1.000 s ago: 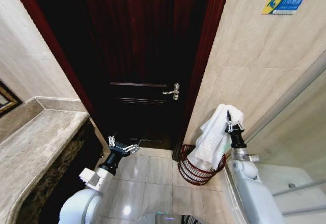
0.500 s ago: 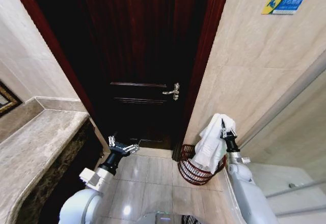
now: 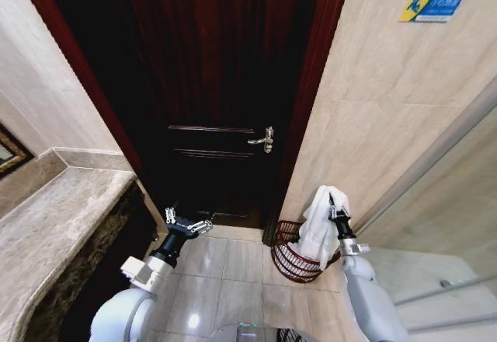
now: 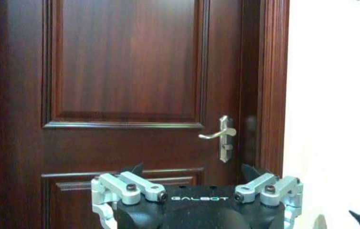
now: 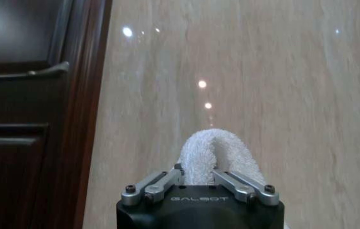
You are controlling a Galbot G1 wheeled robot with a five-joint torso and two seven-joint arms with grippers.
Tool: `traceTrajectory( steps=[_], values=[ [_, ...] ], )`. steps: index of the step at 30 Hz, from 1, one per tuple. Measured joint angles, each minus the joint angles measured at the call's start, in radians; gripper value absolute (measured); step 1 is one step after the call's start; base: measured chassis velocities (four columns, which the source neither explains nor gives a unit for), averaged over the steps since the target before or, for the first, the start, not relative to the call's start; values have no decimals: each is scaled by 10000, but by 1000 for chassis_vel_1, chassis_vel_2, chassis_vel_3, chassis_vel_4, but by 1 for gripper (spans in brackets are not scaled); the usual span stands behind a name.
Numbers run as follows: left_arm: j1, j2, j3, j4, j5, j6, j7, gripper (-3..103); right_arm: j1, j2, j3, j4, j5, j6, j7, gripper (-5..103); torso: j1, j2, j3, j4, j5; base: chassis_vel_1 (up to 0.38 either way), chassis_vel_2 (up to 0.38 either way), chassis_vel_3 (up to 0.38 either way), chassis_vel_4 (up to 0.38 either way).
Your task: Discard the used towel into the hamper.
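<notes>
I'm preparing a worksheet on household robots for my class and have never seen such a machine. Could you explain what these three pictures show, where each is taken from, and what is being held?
This is a wheeled robot with two arms, each ending in a gripper. The wide picture comes from a camera on its head, looking down at a tiled bathroom floor and a dark wooden door. The other two come from cameras on its wrists.

The right gripper is shut on a white fluffy towel, which hangs down into a small round reddish-brown wire hamper standing on the floor by the beige wall. The right wrist view shows the towel's fold pinched between the fingers.

The left gripper is open and holds nothing, hanging low in front of the door. Its wrist view faces the door's silver lever handle.
</notes>
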Motion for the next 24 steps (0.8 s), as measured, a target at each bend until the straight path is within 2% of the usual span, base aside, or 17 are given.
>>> traceTrajectory(
  steps=[17,24],
  values=[
    [0,0,0,0,-1,1,0,100,869,570,-16,-2494,-270,-8,-249,7,0,0,0,0,0,0,0,0,0],
    [0,0,0,0,0,0,0,100,1004,758,-164,-3194,-330,-52,-48,7,0,0,0,1,1,0,0,0,0]
  ],
)
